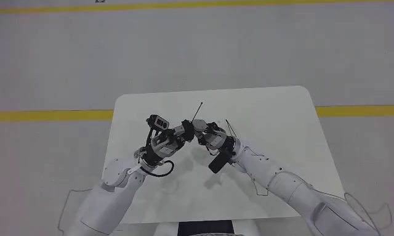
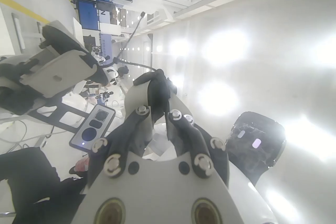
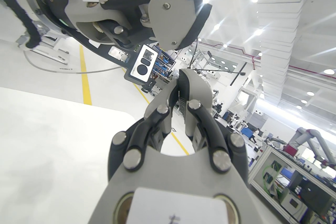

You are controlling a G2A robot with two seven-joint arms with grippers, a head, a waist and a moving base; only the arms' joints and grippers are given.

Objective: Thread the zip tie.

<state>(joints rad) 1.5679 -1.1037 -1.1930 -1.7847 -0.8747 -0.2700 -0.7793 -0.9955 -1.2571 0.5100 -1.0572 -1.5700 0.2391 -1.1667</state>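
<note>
On the left, we see the left claw [image 2: 157,78] pressed shut, pinching the thin black zip tie [image 2: 130,36]. The tie bends across, up above the white table [image 1: 277,113], to the right claw [image 3: 184,76], which pinches it too.

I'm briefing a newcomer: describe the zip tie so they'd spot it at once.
Over the middle of the white table, the left gripper and right gripper nearly meet. The zip tie is the black strip poking out between them, far thinner than either gripper.
</note>
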